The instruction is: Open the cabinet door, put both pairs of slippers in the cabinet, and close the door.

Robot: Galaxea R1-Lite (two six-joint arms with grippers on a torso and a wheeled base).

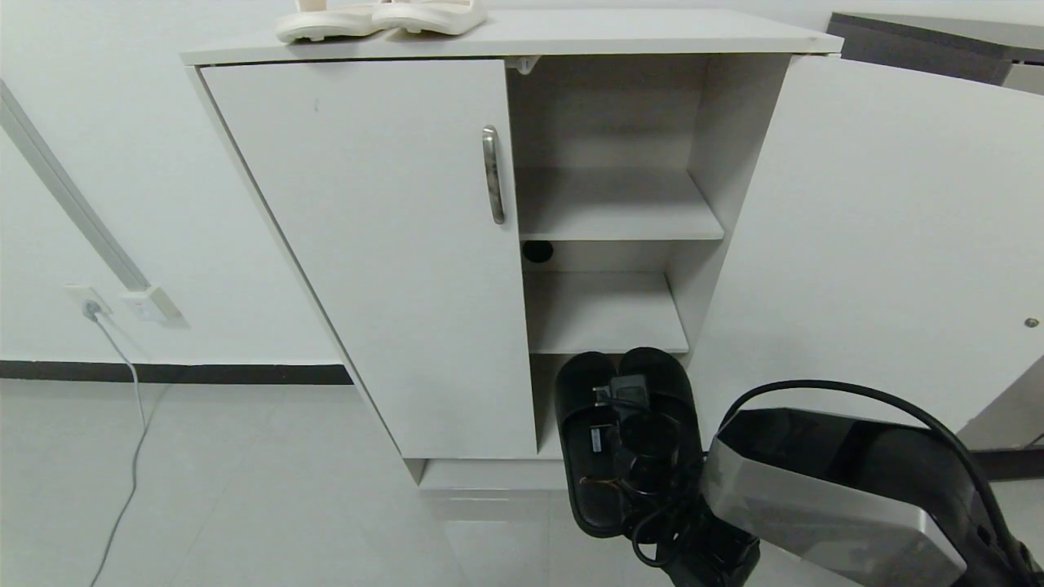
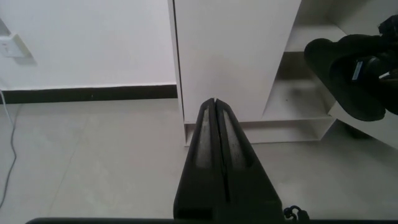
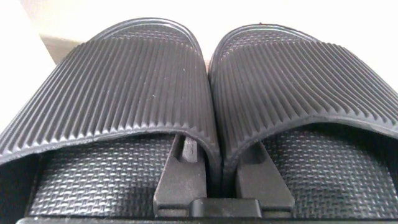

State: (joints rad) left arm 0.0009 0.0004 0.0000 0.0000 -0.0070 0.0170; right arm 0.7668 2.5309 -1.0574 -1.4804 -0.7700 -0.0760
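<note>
I read the right gripper [image 3: 214, 163] as clamped on the black slippers [image 1: 589, 408]. One finger [image 3: 183, 171] sits inside each slipper under its strap, and the two inner strap edges are pinched between them, so the opening is narrow. The pair is held side by side, touching, in front of the open right half of the cabinet [image 1: 620, 37], toes toward the lower compartments. The right door [image 1: 881, 228] stands swung open; the left door [image 1: 367, 244] is closed. The white slippers [image 1: 383, 18] lie on the cabinet top. The left gripper [image 2: 215, 124] has its fingers pressed together on nothing, above the floor [image 2: 93, 155].
</note>
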